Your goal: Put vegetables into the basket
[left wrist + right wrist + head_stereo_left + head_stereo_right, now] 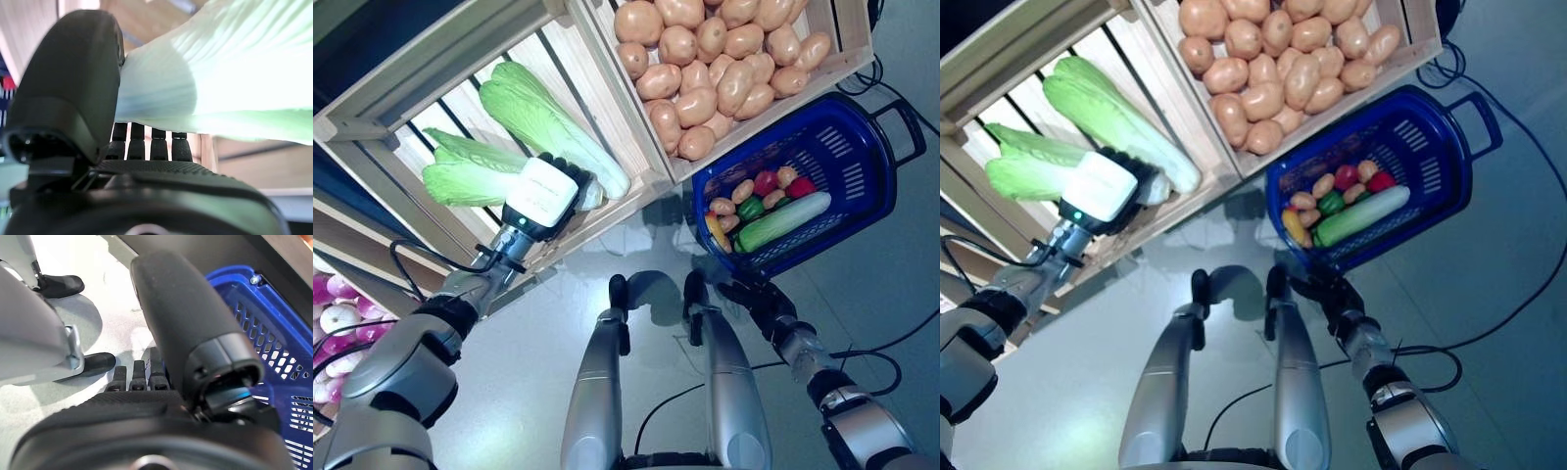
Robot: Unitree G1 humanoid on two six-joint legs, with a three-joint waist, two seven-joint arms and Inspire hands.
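Note:
Napa cabbages lie in a slatted wooden crate point(431, 69): one long head point(548, 122) and a lower head point(460, 181). My left hand point(543, 194) is over the lower head's white stalk end. In the left wrist view that cabbage point(220, 73) sits between the thumb point(73, 83) and the curled fingers point(146, 142). The blue basket point(862, 147) stands on the floor to the right. It holds a long napa cabbage, a green pepper point(751, 208), red tomatoes and small potatoes. My right hand point(759, 294) hangs by the basket's near rim point(234, 279), fingers relaxed and holding nothing.
A second wooden crate point(842, 54) full of potatoes point(705, 59) stands next to the cabbage crate, just above the basket. Purple and white bulbs point(333, 323) show at the lower left edge. Grey floor point(891, 294) lies between the crates and me.

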